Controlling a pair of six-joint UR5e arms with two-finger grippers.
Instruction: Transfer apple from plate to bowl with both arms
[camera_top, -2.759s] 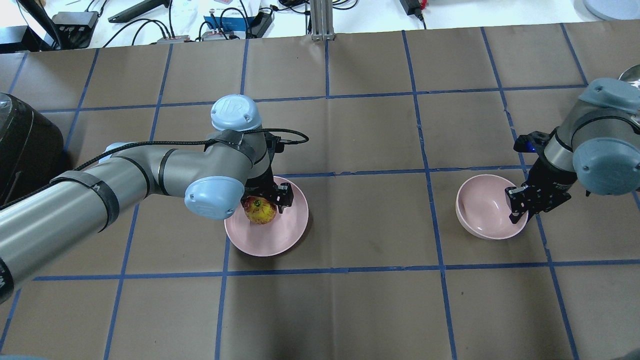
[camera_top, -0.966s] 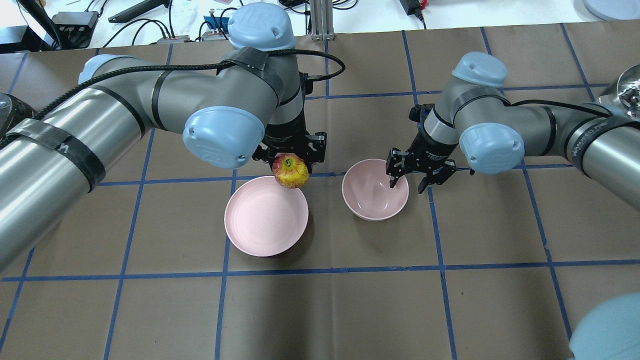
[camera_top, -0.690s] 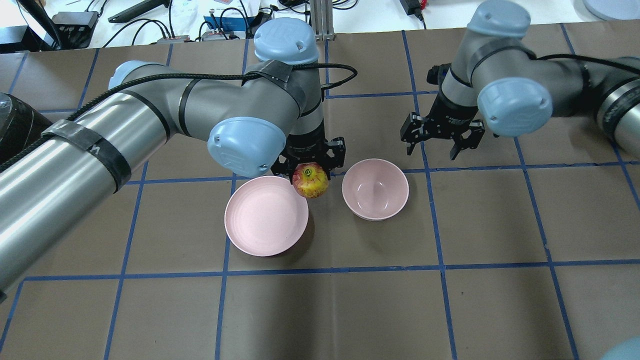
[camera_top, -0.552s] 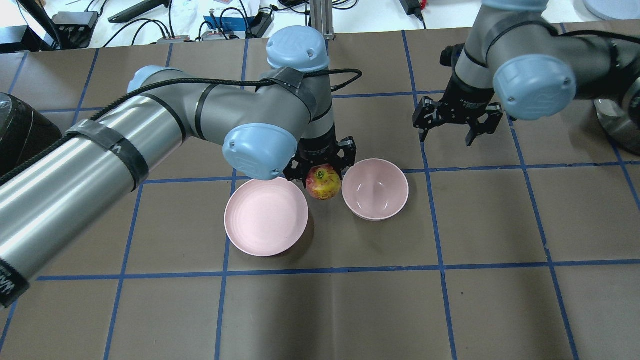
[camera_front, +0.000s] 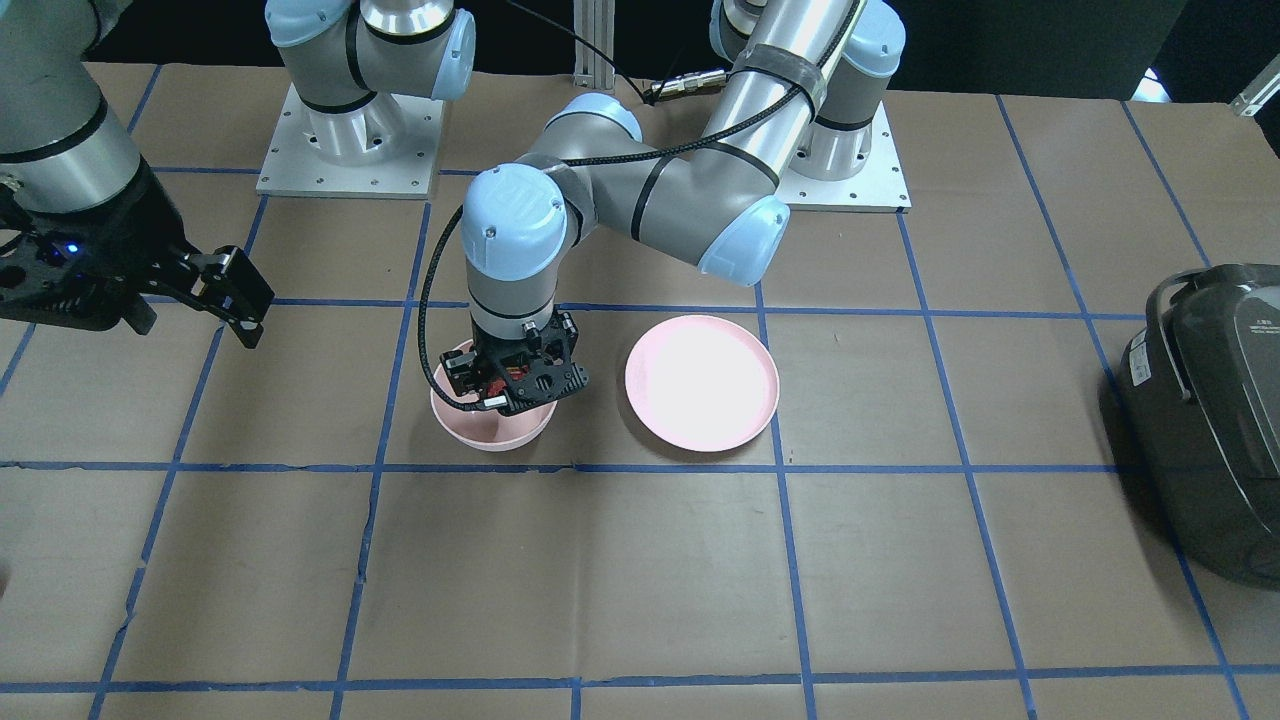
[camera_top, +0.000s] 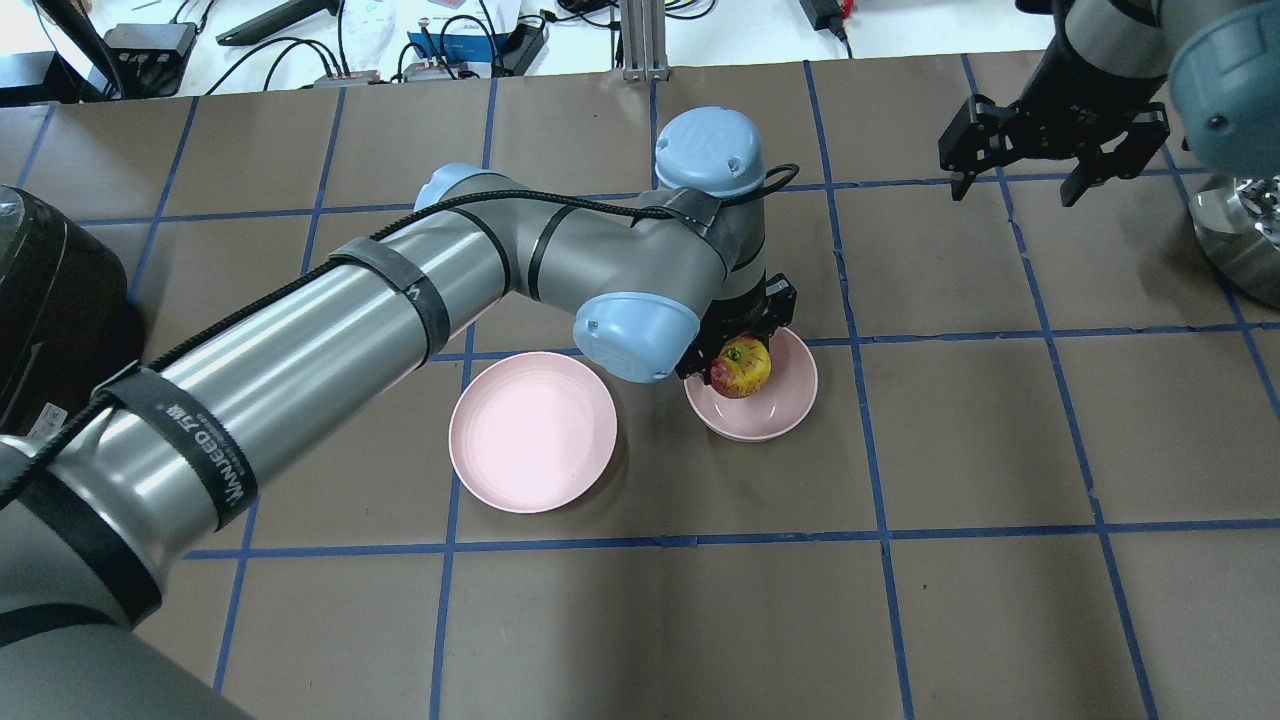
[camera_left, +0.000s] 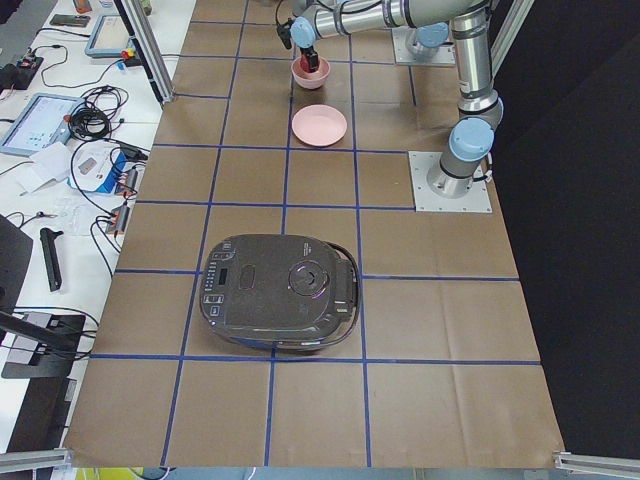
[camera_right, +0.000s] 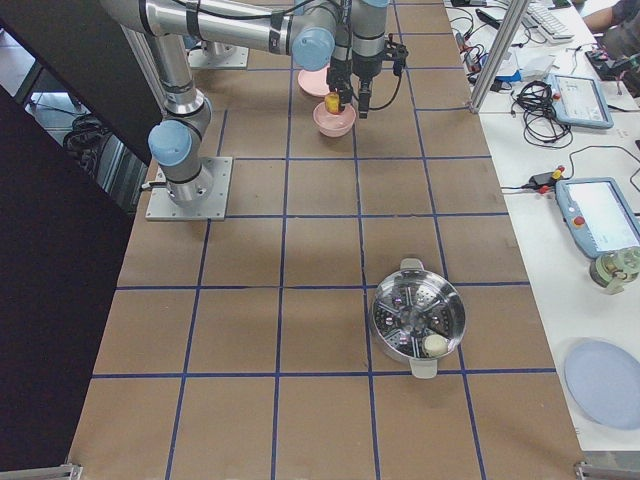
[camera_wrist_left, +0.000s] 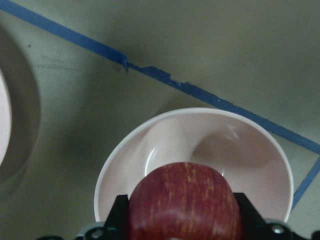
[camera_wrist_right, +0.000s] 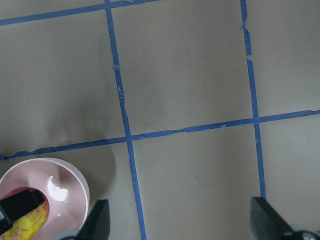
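Note:
The red apple sits between the fingers of my left gripper, which is shut on it and holds it just above the pink bowl. In the left wrist view the apple hangs over the bowl's glossy inside. The flat pink plate lies bare to the bowl's left. My right gripper is open and holds nothing, raised at the far right; its wrist view shows the bowl at the lower left corner. In the front view my left gripper covers the bowl beside the plate.
A black rice cooker stands at the table's left end and shows in the left side view. A metal steamer pot stands at the right end. Blue tape lines grid the brown table cover.
My left gripper lifted the apple off the plate and carried it right, over the bowl. My right gripper slid the bowl toward the middle, let go of it and drew back to the far right.

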